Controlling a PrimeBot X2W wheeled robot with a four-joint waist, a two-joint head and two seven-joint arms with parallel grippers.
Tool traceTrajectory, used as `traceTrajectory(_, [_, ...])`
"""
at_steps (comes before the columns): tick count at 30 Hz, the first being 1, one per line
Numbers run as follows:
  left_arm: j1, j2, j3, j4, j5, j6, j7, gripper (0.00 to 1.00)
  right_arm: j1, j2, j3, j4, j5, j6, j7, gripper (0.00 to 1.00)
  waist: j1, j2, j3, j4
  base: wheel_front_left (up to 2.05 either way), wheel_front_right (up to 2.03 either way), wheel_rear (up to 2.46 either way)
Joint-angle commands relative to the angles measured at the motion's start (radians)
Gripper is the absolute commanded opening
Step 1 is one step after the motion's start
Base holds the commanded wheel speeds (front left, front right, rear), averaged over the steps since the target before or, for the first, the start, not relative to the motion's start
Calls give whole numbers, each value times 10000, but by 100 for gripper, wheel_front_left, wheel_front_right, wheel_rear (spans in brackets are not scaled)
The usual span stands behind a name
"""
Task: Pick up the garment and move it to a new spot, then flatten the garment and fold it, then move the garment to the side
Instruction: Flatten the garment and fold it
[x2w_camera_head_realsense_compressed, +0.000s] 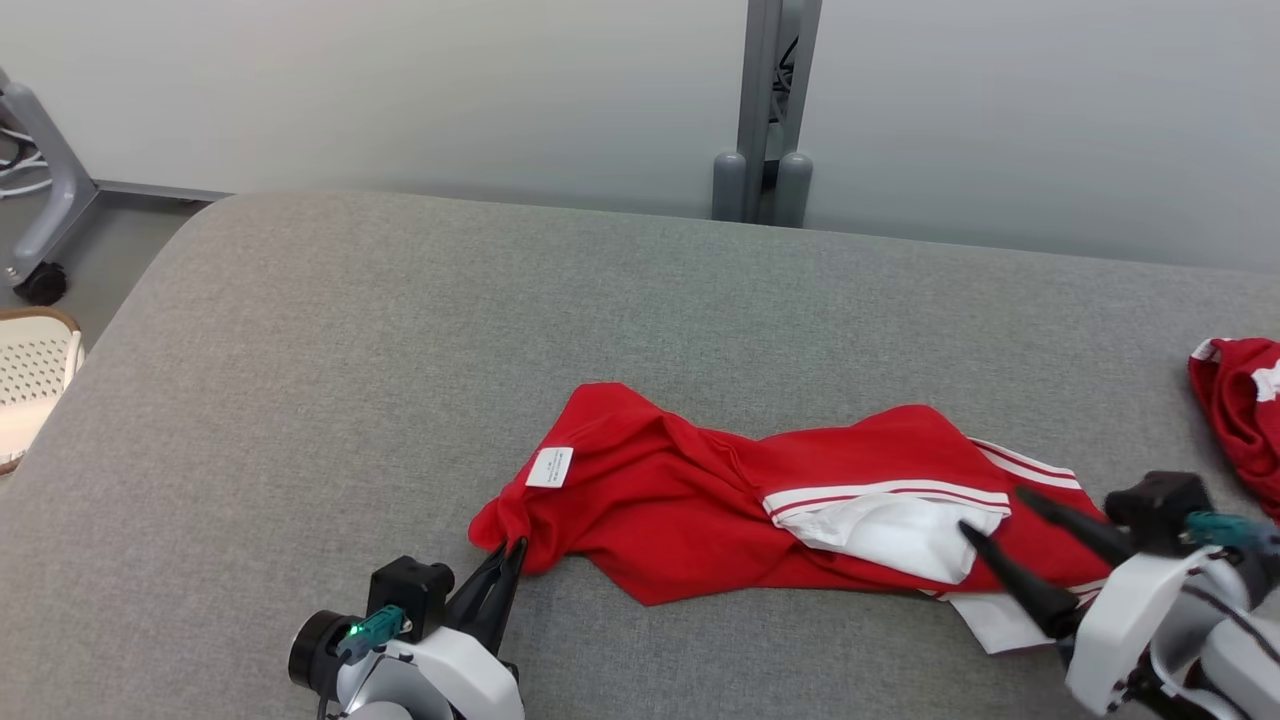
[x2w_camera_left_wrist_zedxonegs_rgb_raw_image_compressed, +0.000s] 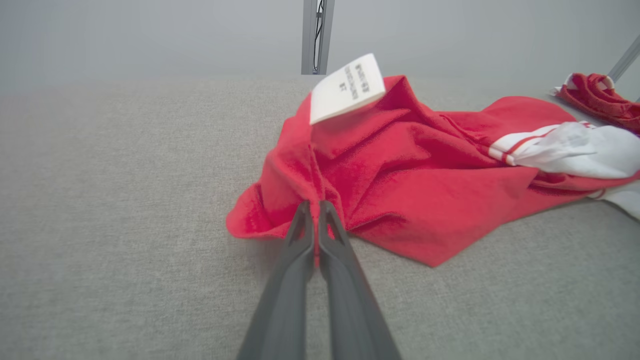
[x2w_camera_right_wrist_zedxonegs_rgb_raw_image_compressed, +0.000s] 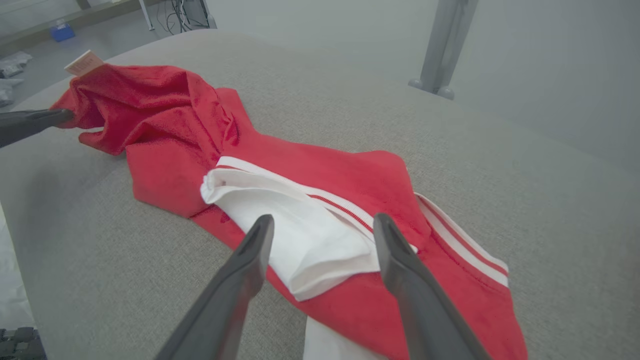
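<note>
A crumpled red garment with white stripes (x2w_camera_head_realsense_compressed: 700, 500) lies at the front of a grey fabric desk (x2w_camera_head_realsense_compressed: 400, 350), its left edge clenched in the jaws of the left gripper (x2w_camera_head_realsense_compressed: 508, 550), the right gripper (x2w_camera_head_realsense_compressed: 992, 510) poised with jaws released above its white panel, another bunched red cloth (x2w_camera_head_realsense_compressed: 1240, 400) lying near the desk's right edge.

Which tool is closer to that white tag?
The left tool: it pinches the garment beside the tag. The right tool hovers open at the other end.
</note>
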Motion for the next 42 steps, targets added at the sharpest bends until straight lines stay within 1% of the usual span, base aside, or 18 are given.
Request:
traceTrajectory(1, [33, 85, 54, -33, 19, -11, -45, 0, 212, 84, -474, 290, -159, -1, -232, 100, 0, 0, -39, -54, 0, 0, 0])
traceTrajectory(5, [121, 87, 104, -88, 75, -12, -47, 0, 789, 880, -2036, 1188, -736, 1, -691, 100, 0, 0, -108, -162, 0, 0, 0])
traceTrajectory(8, [150, 80, 92, -120, 92, -12, -47, 0, 1139, 1550, -2914, 1678, -1326, 1, -837, 100, 0, 0, -121, -228, 0, 0, 0])
traceTrajectory(12, [148, 70, 65, -153, 95, -12, -47, 0, 1527, 2342, -3658, 2048, -1914, 1, -846, 100, 0, 0, -109, -290, 0, 0, 0])
traceTrajectory(16, [153, 62, 36, -175, 86, -13, -47, 0, 1743, 2803, -4089, 2057, -2319, 1, -726, 100, 0, 0, -74, -331, 0, 0, 0])
traceTrajectory(23, [90, 61, -22, -156, 65, -13, -47, 0, 1927, 3088, -4416, 1616, -2626, 1, -400, 100, 0, 0, -12, -307, 0, 0, 0])
traceTrajectory(30, [-2, 32, -129, -162, -1, -13, -47, 0, 2141, 3213, -4558, 890, -1744, 1, 579, 100, 0, 0, 120, -193, 0, 0, 0])
traceTrajectory(35, [-59, 16, -176, -160, -28, -13, -47, 0, 2212, 3175, -4787, 905, -1397, 1, 1220, 100, 0, 0, 235, -56, 0, 0, 0])
traceTrajectory(42, [-169, 3, -165, -175, 9, -13, -47, 0, 2258, 3194, -5056, 641, -1164, 1, 1551, 100, 0, 0, 407, 68, 0, 0, 0])
